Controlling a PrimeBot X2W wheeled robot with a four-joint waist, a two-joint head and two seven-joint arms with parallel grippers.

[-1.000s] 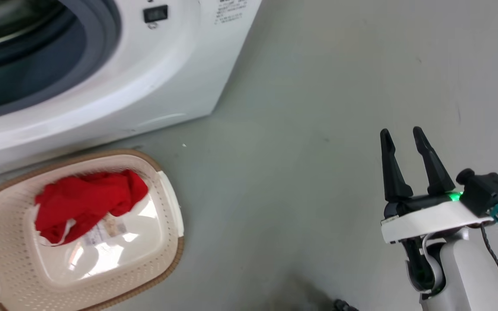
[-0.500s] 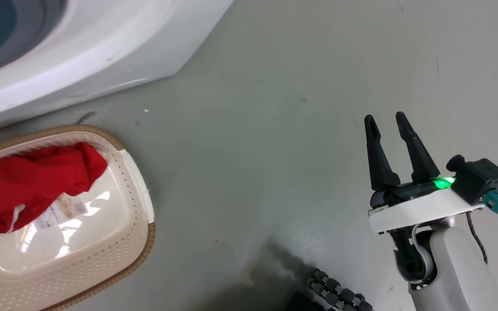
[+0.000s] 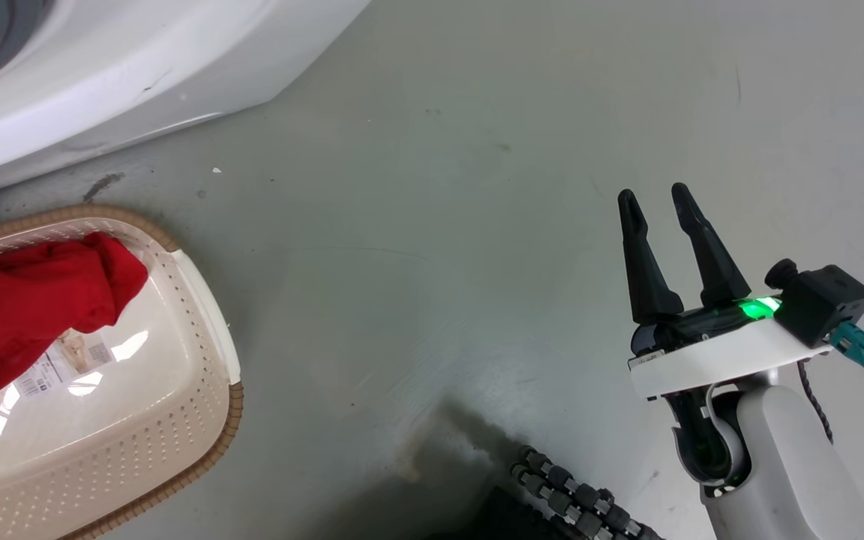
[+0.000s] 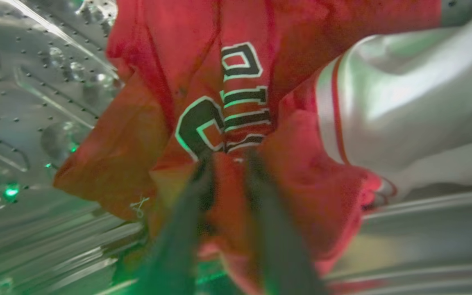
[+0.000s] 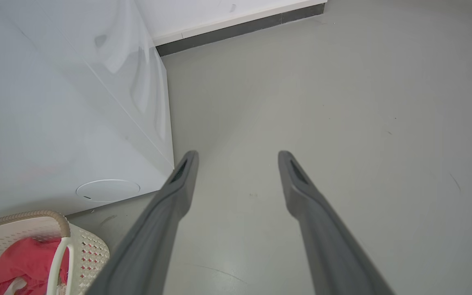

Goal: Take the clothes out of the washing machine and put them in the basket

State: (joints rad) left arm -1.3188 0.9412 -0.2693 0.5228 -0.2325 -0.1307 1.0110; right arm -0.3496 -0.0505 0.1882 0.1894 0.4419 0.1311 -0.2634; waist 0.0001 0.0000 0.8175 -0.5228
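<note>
**Left gripper**: working inside the steel drum, fingers pinching a fold of the red shirt. The cloth is bunching ahead of and around them.

**Right gripper**: fingers spread, carrying nothing, hovering over the floor.

**Change:** over the last second the head camera has been swinging, so the washing machine and the basket are sliding leftward in its picture. This is a shift of view, not of things. The red garment is lying in the basket, well left of the right gripper. Judged: one piece delivered, another being gripped in the drum.

**Surface and room:** grey floor, smooth, showing scuffs – dark skirting running far ahead of the right gripper.
</note>
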